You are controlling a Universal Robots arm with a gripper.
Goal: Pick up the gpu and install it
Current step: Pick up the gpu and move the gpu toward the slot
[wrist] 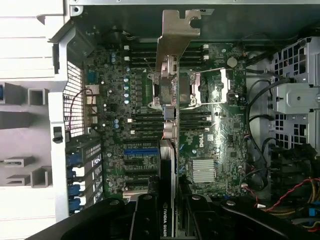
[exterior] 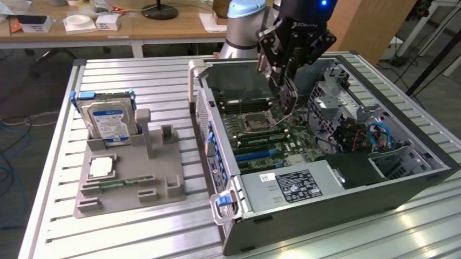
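Note:
My gripper (exterior: 285, 81) hangs over the open computer case (exterior: 230, 216), shut on the gpu (exterior: 286, 98). The gpu is a thin black card held edge-on, tilted above the motherboard (exterior: 288, 143) near the processor socket. In the wrist view the gpu (wrist: 167, 170) runs straight away from my gripper (wrist: 167, 217). Its silver metal bracket (wrist: 175, 40) is at the far end, and white lettering shows on its edge. It hovers over the motherboard (wrist: 210, 135), beside the blue expansion slot (wrist: 140, 150), apart from the board.
A grey holder (exterior: 129, 186) lies on the slatted table at the exterior view's left. It carries a silver blue-labelled hard drive (exterior: 108, 121), a processor (exterior: 101, 166) and a green memory stick (exterior: 115, 183). The power supply (exterior: 292, 183), drive cage (exterior: 331, 94) and cables (exterior: 367, 137) crowd the case.

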